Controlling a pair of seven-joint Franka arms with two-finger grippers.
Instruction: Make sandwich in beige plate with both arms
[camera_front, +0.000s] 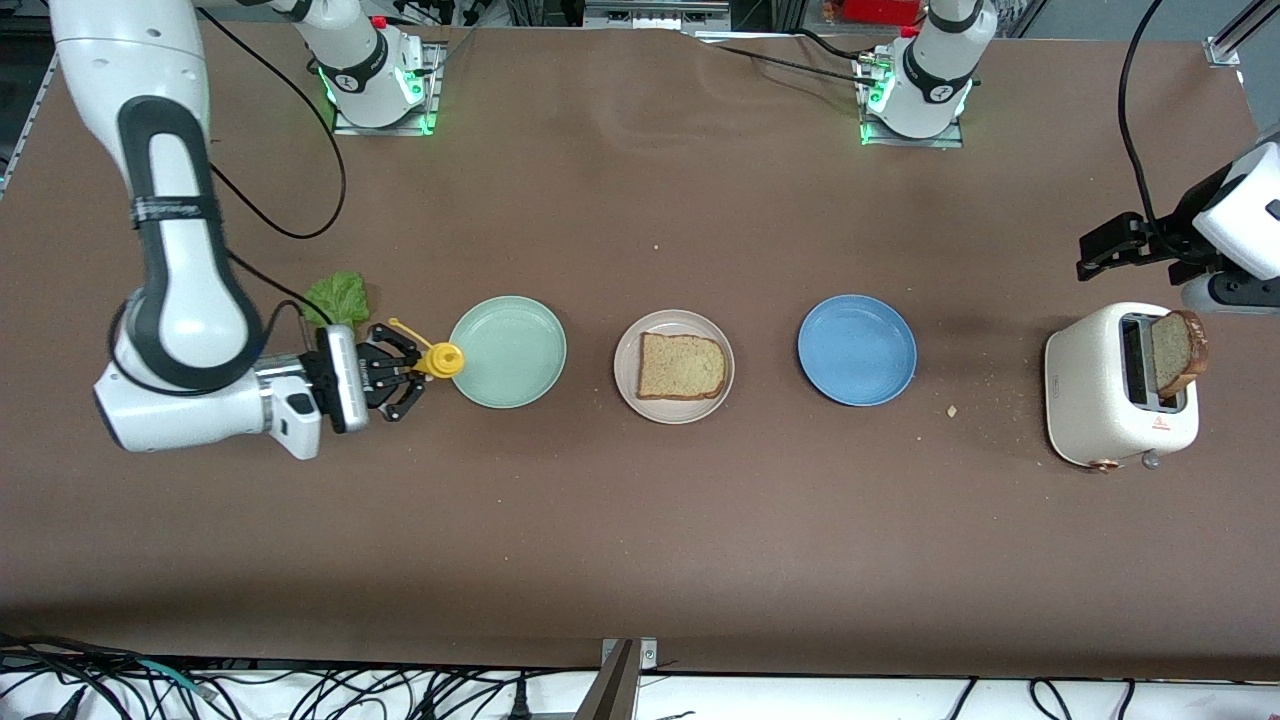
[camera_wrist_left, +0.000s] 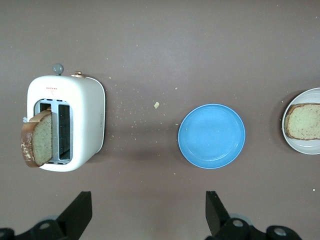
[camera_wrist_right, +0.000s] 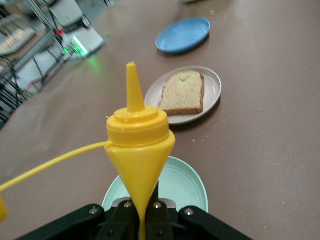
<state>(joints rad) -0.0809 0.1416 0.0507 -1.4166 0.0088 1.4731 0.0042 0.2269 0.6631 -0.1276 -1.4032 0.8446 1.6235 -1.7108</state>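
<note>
At the right arm's end of the surface (camera_front: 640, 560), the right gripper (camera_front: 412, 376) has its fingers clamped on a yellow squeeze bottle (camera_wrist_right: 138, 150) just beside the mint green plate (camera_front: 508, 351), with a lettuce leaf (camera_front: 338, 298) near it. The beige plate (camera_front: 674, 366), between the mint green plate and the blue plate (camera_front: 857, 349), carries one bread slice (camera_front: 682, 366). The left gripper (camera_wrist_left: 148, 215) hovers with fingers wide apart near the white toaster (camera_front: 1110, 400), which holds a second bread slice (camera_front: 1175, 350).

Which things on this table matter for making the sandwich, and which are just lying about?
For the job:
- beige plate with one bread slice on it
- second bread slice, in the toaster
- lettuce leaf

Lying about:
- mint green plate
- blue plate
- yellow squeeze bottle, held by the right gripper
</note>
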